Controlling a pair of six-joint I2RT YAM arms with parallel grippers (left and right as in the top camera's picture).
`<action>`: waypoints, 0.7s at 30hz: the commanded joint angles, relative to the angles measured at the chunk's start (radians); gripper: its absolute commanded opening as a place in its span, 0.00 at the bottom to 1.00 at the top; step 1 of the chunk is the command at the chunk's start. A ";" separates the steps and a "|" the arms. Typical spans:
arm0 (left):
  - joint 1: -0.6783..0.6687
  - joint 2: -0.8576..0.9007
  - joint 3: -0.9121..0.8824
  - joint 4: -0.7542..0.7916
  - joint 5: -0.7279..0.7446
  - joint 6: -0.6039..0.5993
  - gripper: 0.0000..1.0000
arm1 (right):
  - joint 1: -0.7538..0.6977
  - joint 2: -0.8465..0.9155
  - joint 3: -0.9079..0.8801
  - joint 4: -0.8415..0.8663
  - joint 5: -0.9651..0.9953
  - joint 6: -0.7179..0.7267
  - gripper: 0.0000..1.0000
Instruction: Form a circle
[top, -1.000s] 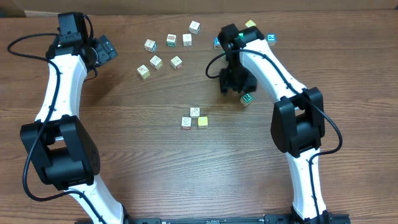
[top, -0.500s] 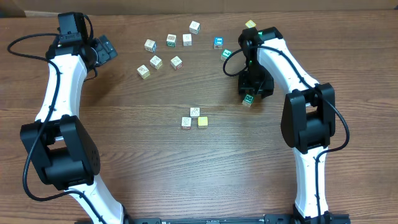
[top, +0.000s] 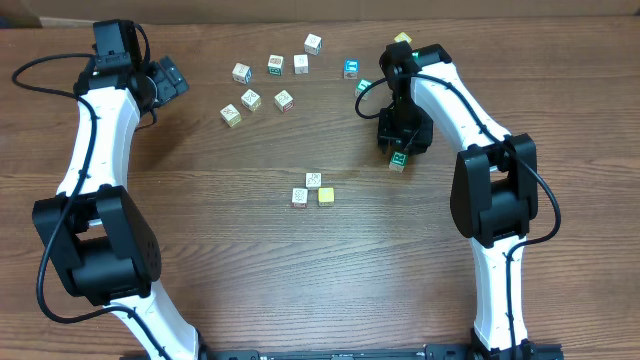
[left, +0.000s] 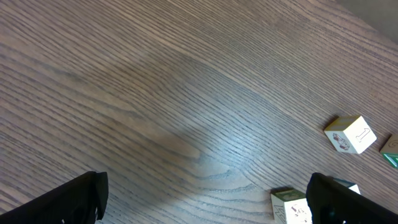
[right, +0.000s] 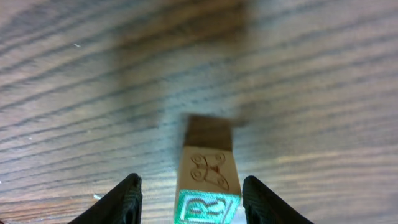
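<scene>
**Right arm stoops over a lettered cube; the circle sits mid-table**

From overhead, the circle is a tight clump of three tiny cubes in the middle of the table: one whitish, one white with red marks, one yellow. Their pictures are too small to read. Loose cubes lie strewn along the far side, well apart from the clump. The right arm reaches in from the near edge and bends over, its right gripper pointing down at a green-marked cube. The gripper's body hides its fingertips here. The left arm stretches to the far left corner, with the left gripper spread wide over bare wood.

The left wrist view shows only the dark tips of the fingers, one at each bottom corner and far apart. A white cube with a red picture lies to the right. Two more cubes are cut off by the frame.

The right wrist view shows the green-marked cube standing between the two fingertips, with a green "R" on top and a scrolled pattern on one side. The jaws are part-way in and wood shows on both sides, the gap narrower on the right.
</scene>
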 joint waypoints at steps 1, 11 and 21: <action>-0.007 -0.011 0.011 0.002 0.001 -0.003 1.00 | 0.003 0.002 -0.004 -0.019 0.001 0.103 0.50; -0.007 -0.011 0.011 0.002 0.001 -0.003 1.00 | 0.019 0.002 -0.004 -0.047 0.011 0.142 0.49; -0.007 -0.011 0.011 0.002 0.001 -0.003 1.00 | 0.023 0.002 -0.005 -0.048 0.042 0.235 0.41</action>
